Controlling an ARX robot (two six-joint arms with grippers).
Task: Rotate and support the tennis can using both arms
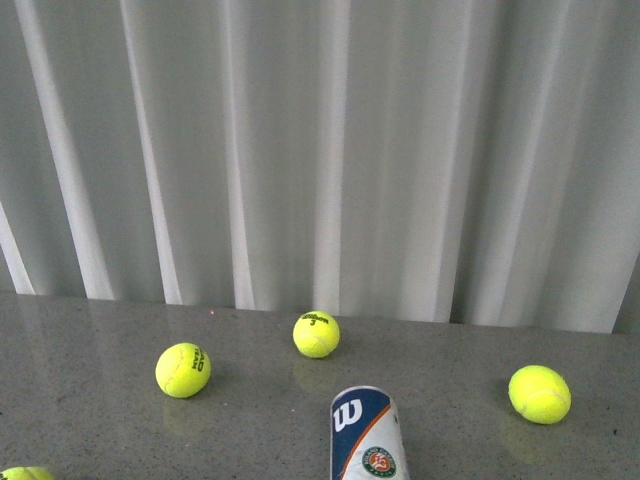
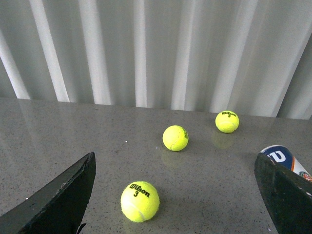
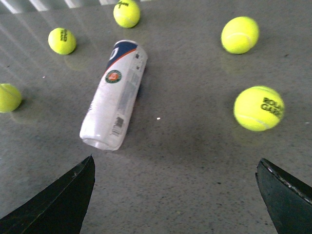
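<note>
A clear plastic tennis can [image 3: 116, 95] with a white and navy label lies on its side on a grey speckled tabletop [image 3: 195, 146]. Its navy "W" end points away from the robot, and its clear end is nearer. The front view shows only the "W" end, low and near the middle. 5 yellow balls [image 3: 258, 108] lie scattered around it, none touching it; 1 sits just beyond the "W" end. A pale pleated curtain [image 1: 300, 150] hangs behind the tabletop. The right hand [image 3: 175, 161] hovers above the tabletop near the clear end, fingers spread wide and empty. The left hand [image 2: 174, 163] is also spread wide and empty, with the can's "W" end showing just past 1 finger. Neither hand touches the can, so the step in hand looks like the approach. To do it well, 1 hand should probably close across the can's width near its middle. The other hand should meet an end to steady the turn. The round, smooth plastic may roll or slip, so the squeeze should be gentle. Both paths should stay clear of the balls.
</note>
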